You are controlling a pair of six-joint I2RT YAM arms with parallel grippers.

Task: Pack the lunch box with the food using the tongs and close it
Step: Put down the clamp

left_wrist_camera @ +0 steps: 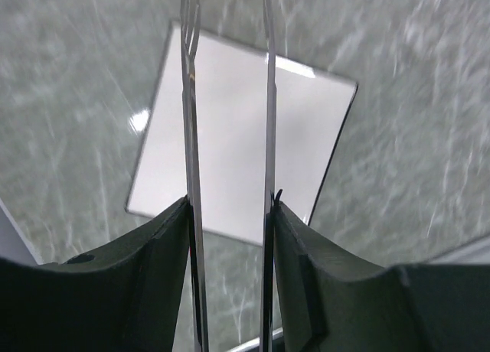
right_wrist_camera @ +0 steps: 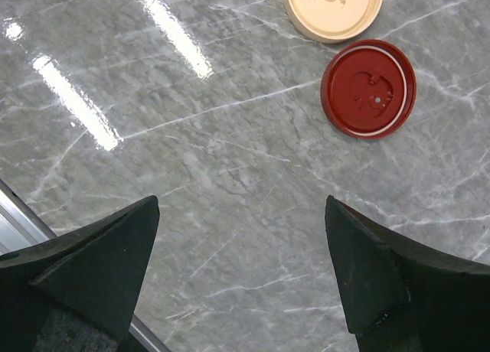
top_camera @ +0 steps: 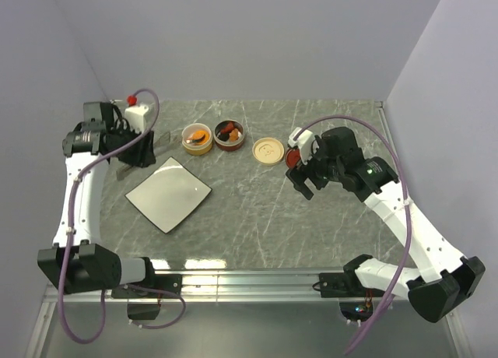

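- Tongs (left_wrist_camera: 269, 99) sit at the far left, their two thin silver arms pinched between the fingers of my left gripper (left_wrist_camera: 230, 206), tips aimed out over the white plate (top_camera: 167, 194).
- Plate is bare; no food shows on it in either view.
- Just right of the plate's far corner stand the two tubs of the lunch box, touching or nearly so: the cream tub (top_camera: 196, 148), then the dark red tub (top_camera: 228, 147). Both are uncovered, and the food (top_camera: 200, 135) lies inside them.
- Further right, the cream lid (right_wrist_camera: 334, 8) and the red lid (right_wrist_camera: 368, 88) lie flat on the table (top_camera: 257, 210), just beside each other.
- My right gripper (right_wrist_camera: 241, 214) hovers near the lids, jaws spread wide, holding nothing.
- I judge packing done and closing in hand. The next move calls for lowering onto a thin, flat lid, catching its rim, then carrying it left to its matching tub.
- Room: bare marble lies open between plate and right arm. The back wall runs close behind the tubs, and the left arm crowds the left wall.
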